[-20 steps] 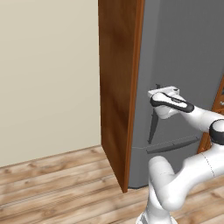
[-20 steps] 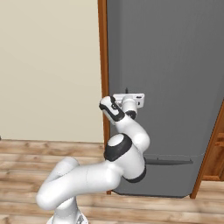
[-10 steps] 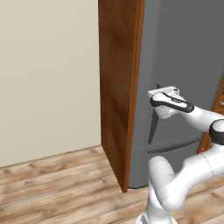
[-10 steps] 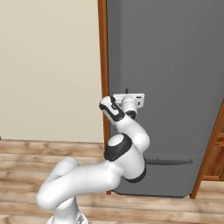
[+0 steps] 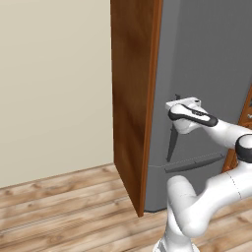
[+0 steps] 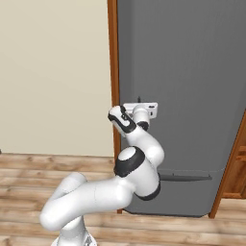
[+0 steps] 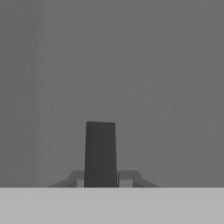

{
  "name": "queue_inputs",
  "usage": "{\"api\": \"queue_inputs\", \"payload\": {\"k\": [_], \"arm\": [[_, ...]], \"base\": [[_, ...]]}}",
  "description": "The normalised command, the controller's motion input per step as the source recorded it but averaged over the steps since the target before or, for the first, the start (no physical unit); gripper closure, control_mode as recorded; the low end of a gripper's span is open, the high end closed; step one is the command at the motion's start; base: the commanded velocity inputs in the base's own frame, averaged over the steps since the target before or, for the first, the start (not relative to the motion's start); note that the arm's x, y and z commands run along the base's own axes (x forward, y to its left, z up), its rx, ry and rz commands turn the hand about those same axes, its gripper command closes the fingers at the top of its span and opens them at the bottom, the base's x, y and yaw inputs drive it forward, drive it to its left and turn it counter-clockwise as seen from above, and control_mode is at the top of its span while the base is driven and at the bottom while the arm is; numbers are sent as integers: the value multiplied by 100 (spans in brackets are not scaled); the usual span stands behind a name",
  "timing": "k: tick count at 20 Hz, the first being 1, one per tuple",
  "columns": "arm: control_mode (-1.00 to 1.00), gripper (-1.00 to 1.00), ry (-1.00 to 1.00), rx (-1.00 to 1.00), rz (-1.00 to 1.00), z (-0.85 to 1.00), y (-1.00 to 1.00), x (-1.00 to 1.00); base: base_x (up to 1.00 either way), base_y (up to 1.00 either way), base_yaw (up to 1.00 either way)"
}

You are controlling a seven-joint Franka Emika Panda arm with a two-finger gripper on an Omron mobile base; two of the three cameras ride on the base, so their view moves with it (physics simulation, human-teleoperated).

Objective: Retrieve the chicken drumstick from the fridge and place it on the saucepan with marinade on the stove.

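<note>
Fridge (image 5: 206,74): tall, plain grey, door fully closed, standing between a brown wooden side panel (image 5: 130,98) and more wood at its right edge.
Chicken drumstick: presumably inside behind the closed door, so the door has to come open first; I cannot tell which shelf or drawer holds it.
Fridge handle (image 5: 172,140): long, dark and vertical, near the door's left edge beside the wooden panel. A second dark handle (image 6: 185,177) lies horizontally lower down, probably on a drawer front.
Gripper (image 5: 177,101): pressed up to the door at the top end of the vertical handle, hand held level and facing the door square-on.
Fingers: drawn together on the vertical handle; in the hand view a dark bar (image 7: 100,154) stands upright between the tips, with the flat grey door just behind it.
Why held this way: gripping the handle high, on the side away from the hinges, should give a long lever for swinging the door; the hinges are likely on the right.
Arm: bent back on itself with the elbow low, leaving room to pull toward the base.
Stage: very early, door not yet moved; the saucepan, marinade and stove come later.
Risk: the fingers may slide along the smooth bar if the pull does not follow the door's arc.
Floor (image 5: 59,206): wood planks, in front of a plain cream wall (image 5: 54,83).
</note>
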Motion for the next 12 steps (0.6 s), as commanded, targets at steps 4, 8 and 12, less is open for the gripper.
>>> {"api": "queue_inputs", "payload": {"k": [4,8,12], "arm": [[-100,100,0,0,0,0,0,0],[-100,100,4,0,0,0,0,0],[-100,100,4,1,0,0,-14,-3]], "base": [[0,0,0],[0,0,0],[0,0,0]]}}
